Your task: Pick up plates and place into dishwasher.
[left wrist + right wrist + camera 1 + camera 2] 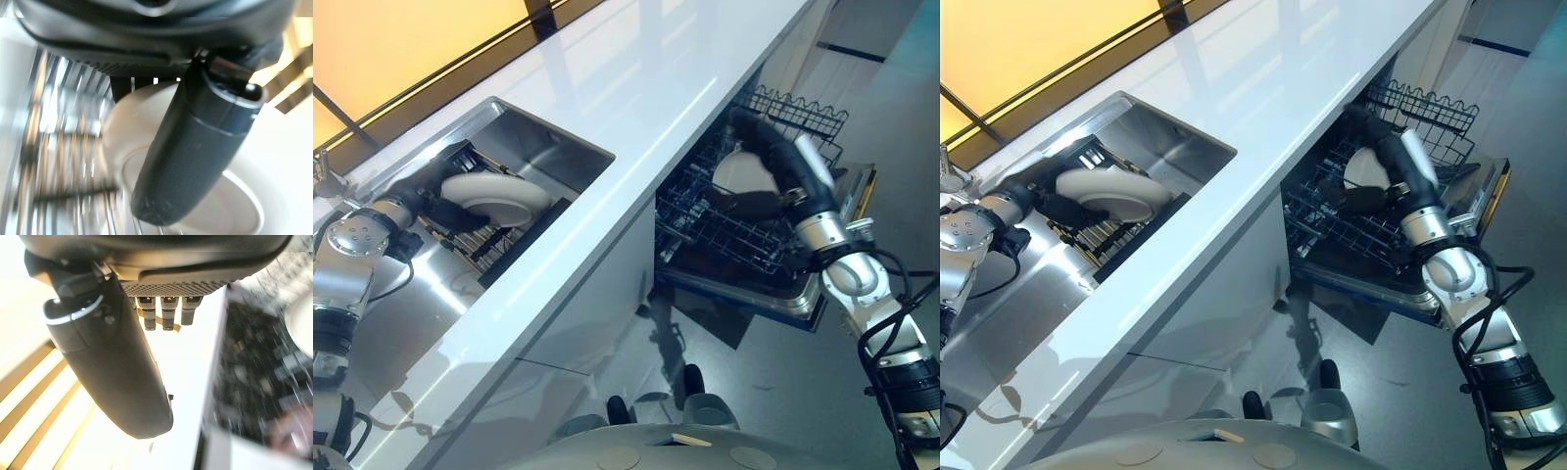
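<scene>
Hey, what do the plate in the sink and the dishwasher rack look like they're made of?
The plate looks like glazed white ceramic: smooth and evenly pale with a soft sheen, though hard plastic can't be ruled out. The dishwasher rack looks like coated metal wire: a thin dark grid of crossing rods. The sink looks like brushed stainless steel, grey and reflective.

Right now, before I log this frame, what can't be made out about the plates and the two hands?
- Left hand on the sink plate: the plate hides the fingers in the eye views; blur and the thumb block the left wrist view, so the grip is unclear.
- Right hand over the dishwasher rack: whether it touches the rack plate is unclear; the rack is blurred in the right wrist view.
</scene>
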{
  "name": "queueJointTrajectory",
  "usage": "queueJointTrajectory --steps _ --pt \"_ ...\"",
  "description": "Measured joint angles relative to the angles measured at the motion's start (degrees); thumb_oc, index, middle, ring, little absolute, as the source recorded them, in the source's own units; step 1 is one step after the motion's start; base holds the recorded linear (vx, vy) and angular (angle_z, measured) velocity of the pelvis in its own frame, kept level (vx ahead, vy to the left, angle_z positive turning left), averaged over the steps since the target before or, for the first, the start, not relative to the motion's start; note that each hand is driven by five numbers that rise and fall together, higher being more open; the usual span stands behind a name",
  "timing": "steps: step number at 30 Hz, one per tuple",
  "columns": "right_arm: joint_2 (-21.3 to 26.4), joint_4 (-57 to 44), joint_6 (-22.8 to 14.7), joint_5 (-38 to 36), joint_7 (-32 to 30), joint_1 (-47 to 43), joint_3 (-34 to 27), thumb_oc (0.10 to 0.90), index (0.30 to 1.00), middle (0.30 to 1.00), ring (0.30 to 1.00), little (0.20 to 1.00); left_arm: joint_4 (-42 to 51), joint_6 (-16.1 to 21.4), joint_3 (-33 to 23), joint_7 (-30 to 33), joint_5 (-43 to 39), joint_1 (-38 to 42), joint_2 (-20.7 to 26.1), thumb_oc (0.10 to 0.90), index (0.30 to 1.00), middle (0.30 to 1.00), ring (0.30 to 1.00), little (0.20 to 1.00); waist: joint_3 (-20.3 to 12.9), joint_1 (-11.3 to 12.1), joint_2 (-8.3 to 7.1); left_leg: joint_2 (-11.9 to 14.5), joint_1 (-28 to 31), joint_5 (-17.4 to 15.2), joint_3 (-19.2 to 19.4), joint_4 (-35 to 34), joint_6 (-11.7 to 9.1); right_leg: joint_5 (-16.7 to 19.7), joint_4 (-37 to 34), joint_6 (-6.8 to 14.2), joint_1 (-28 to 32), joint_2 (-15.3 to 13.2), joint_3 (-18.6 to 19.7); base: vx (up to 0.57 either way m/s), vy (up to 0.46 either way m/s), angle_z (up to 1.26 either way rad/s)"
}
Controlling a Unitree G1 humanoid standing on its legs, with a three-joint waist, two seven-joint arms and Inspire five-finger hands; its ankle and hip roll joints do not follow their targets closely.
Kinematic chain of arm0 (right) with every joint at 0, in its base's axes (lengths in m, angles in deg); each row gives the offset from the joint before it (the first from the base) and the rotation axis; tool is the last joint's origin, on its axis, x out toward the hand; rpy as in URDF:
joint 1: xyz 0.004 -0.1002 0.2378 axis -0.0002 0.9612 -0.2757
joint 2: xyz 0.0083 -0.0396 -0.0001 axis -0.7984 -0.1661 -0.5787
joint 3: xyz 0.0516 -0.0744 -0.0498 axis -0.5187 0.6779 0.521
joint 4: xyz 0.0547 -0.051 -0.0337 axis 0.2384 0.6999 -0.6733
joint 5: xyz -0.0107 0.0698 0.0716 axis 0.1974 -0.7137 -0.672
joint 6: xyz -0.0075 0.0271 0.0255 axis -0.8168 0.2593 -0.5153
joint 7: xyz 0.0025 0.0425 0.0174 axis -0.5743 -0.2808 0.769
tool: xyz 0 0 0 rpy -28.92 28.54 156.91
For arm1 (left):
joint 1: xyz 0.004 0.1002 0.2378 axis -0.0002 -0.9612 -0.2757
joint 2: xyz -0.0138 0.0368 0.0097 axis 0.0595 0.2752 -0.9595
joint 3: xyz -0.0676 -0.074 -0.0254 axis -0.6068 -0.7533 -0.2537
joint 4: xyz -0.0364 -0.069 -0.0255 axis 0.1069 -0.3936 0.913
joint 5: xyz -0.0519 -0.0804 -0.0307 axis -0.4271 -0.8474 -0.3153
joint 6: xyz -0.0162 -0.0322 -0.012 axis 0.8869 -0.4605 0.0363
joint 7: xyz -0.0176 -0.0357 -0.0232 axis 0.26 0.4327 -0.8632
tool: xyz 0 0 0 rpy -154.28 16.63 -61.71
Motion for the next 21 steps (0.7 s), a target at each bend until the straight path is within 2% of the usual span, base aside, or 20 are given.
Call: queueJointTrajectory --steps 2,3,4,10,15,21 --pt "-0.08 -0.26 -1.59 0.93 -1.35 0.12 -2.67 0.800 0.900 0.900 0.900 0.900 5.42 1.16 -3.55 3.82 2.74 -3.29 -0.25 0.100 0.300 0.300 0.300 0.200 0.14 0.16 -0.21 0.03 -0.48 0.04 -0.25 0.00 -0.02 0.02 -0.01 -0.03 -0.29 -0.02 -0.13 -0.01 -0.067 0.06" --pt "-0.04 -0.26 -2.40 1.06 -2.34 0.19 -4.70 0.800 0.900 0.900 0.900 0.900 10.22 2.92 -5.36 7.59 6.22 -5.69 -0.32 0.100 0.300 0.300 0.300 0.200 0.28 0.24 -0.51 0.13 -0.41 0.04 -0.82 0.01 -0.02 0.01 -0.01 -0.03 -0.07 0.02 -0.45 0.00 -0.061 0.13" --pt "-0.04 -0.29 -2.88 1.04 -2.85 0.07 -5.65 0.800 0.900 0.900 0.900 0.900 12.14 3.77 -5.53 9.64 8.40 -5.87 -0.37 0.100 0.300 0.300 0.300 0.200 0.26 0.42 -0.69 0.21 -0.43 0.06 -1.34 0.01 -0.05 0.01 -0.01 -0.03 0.12 0.01 -1.04 0.01 -0.072 0.17" --pt "-0.08 -1.58 -3.92 1.00 -3.34 -2.98 -4.90 0.800 0.900 0.900 0.900 0.900 17.81 8.68 -6.80 18.39 15.69 -5.84 -1.23 0.100 0.300 0.300 0.300 0.200 0.25 1.84 -1.28 0.68 0.01 0.35 -2.99 0.00 -0.44 -0.18 -0.06 -0.04 1.43 0.16 -3.00 0.01 -0.050 0.16" --pt "-0.19 -3.87 -3.91 0.79 -1.30 -4.05 -2.48 0.800 0.900 0.900 0.900 0.900 20.95 11.50 -8.22 20.20 17.69 -5.84 -1.28 0.100 0.300 0.300 0.300 0.200 0.18 4.00 -2.12 1.02 0.05 0.71 -4.52 -0.01 -1.00 -0.82 -0.06 -0.86 2.16 0.37 -4.28 0.01 -0.036 0.15" --pt "-0.94 -3.88 -3.41 1.49 3.78 -7.21 3.15 0.800 0.900 0.900 0.900 0.900 25.69 13.82 -7.96 19.09 17.68 -5.67 -1.59 0.100 0.300 0.300 0.300 0.200 0.06 4.57 -2.94 1.02 -0.26 1.35 -5.72 0.01 -1.02 -0.85 -0.06 -0.84 2.54 0.26 -4.69 0.00 -0.034 0.13"
